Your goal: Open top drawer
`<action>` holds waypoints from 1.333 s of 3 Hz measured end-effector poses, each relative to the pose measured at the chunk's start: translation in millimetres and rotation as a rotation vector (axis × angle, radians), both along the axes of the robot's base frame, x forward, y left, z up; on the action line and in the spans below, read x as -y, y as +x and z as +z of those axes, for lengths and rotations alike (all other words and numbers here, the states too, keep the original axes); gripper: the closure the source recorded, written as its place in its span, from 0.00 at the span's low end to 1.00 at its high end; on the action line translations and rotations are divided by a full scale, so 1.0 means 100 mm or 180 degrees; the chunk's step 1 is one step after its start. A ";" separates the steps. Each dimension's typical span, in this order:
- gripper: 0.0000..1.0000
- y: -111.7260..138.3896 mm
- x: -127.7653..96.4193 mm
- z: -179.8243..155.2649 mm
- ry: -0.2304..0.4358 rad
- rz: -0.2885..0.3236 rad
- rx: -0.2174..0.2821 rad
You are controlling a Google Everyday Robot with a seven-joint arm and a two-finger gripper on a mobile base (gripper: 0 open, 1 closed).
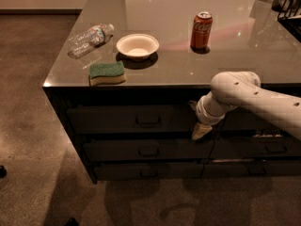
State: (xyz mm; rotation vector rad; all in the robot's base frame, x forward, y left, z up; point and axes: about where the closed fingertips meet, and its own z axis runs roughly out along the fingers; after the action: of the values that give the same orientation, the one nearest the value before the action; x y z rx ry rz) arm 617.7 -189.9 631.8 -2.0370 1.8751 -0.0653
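The top drawer [108, 119] is a wide dark front just under the counter edge, with a small loop handle [148, 121] at its centre. It sits flush with the cabinet. My gripper [201, 128] is at the end of the white arm [254, 98], which comes in from the right. It is against the cabinet front at the top drawer's right end, about a hand's width right of the handle and a little lower. The arm's wrist hides the seam with the neighbouring stack.
Two shallower drawers [148, 150] lie below, and the neighbouring stack [275, 147] is to the right. On the countertop [235, 62] lie a plastic bottle [89, 34], a white bowl [137, 45], a green sponge [107, 72] and a red can [201, 30]. A black rack [289, 4] is at the far right.
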 end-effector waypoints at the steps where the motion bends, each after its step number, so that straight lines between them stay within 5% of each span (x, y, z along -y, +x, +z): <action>1: 0.00 0.01 -0.01 0.01 0.0011 0.0012 0.0011; 3: 0.00 0.12 -0.16 0.22 0.0055 0.0167 0.0196; 4: 0.00 0.02 -0.27 0.31 0.0308 0.0286 0.0254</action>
State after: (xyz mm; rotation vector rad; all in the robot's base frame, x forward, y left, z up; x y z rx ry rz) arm 620.1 -163.0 662.5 -2.0199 1.7035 -0.0309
